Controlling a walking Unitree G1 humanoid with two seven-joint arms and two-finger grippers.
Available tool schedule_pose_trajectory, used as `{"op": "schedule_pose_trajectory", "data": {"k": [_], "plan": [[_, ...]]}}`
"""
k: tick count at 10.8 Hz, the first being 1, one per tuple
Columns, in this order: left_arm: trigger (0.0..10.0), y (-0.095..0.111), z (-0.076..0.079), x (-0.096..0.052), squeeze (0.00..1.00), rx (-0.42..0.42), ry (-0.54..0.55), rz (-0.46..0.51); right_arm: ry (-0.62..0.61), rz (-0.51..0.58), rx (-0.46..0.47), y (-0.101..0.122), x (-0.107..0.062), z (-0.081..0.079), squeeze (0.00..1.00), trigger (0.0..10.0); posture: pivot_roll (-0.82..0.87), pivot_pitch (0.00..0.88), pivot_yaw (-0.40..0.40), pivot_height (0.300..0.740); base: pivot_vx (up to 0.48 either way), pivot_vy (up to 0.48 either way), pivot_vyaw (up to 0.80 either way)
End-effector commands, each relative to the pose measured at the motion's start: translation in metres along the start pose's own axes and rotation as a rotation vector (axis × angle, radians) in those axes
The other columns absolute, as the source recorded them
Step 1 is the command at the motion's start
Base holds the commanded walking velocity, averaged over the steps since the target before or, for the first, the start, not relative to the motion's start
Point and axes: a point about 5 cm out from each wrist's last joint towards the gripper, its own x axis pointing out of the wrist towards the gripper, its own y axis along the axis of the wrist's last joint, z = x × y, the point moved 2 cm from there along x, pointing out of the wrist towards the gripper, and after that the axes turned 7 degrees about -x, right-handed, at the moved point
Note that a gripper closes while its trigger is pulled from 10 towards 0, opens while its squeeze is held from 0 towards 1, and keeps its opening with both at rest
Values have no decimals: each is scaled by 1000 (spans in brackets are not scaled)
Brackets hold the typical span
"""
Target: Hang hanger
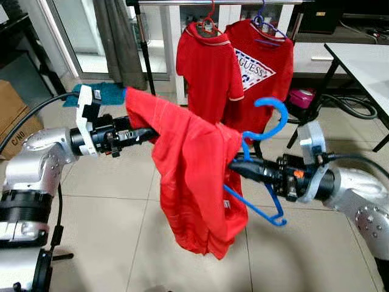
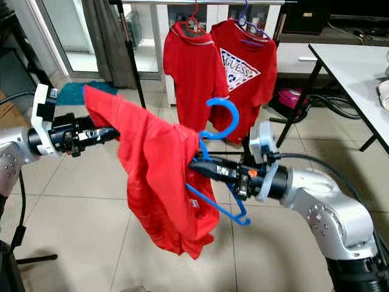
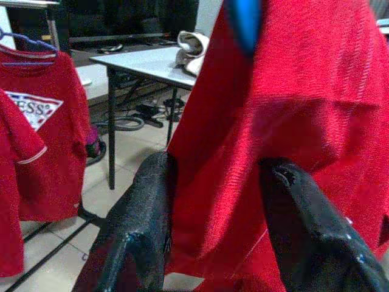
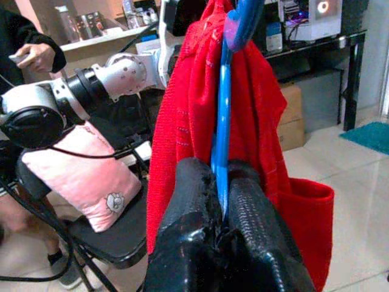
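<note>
Blue plastic hanger [image 1: 262,159] sits in front of the robot at chest height, partly threaded into a red shirt [image 1: 191,176]. Its hook curls upward, free of any support, and its lower bar slopes down past the shirt's edge. The right gripper [image 4: 222,210] is clamped on the hanger's thin blue stem, both black fingers pressed together around it, with red cloth bunched just behind. The right arm reaches in from the right side, its fingers pointing toward the shirt.

The left gripper [image 1: 146,132] comes from the opposite side and goes under the shirt's raised shoulder, so the cloth drapes over it. In the left wrist view its two textured black fingers [image 3: 137,231] stand apart, with red fabric hanging between and beyond them. The shirt is a soft knit with a fine ribbed weave, hanging in loose folds well above the floor [image 1: 109,225].

Behind, a metal rail [image 1: 213,2] carries two more red shirts: a plain one [image 1: 203,73] on a red hanger and a printed one [image 1: 261,67] on a purple hanger. Both hang well apart from the blue hanger. The floor is pale glossy tile. A white counter [image 1: 358,61] on black legs stands to the right. A person's hand [image 4: 36,56] and dark sleeve appear in the right wrist view, beside a pink cushion [image 4: 82,173] on a black chair.
</note>
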Motion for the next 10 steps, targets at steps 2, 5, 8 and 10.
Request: {"op": "schedule_pose_trajectory", "data": {"k": [2,5,8,10], "plan": [[0,3,-1,0,0,17,-6,11,24,24,-40,11,0,-5,0,10000,-109,0,53,740,0,0,0],[0,0,-2,-5,0,1,7,35,19,19,-38,10,-1,-4,0,10000,-108,0,50,740,0,0,0],[0,-2,-2,-12,0,-14,30,62,15,18,-37,10,-1,-3,0,10000,-107,0,45,740,0,0,0],[0,-3,-2,-15,0,-24,36,70,13,18,-38,10,-1,-2,0,10000,-106,0,43,740,0,0,0]]}}
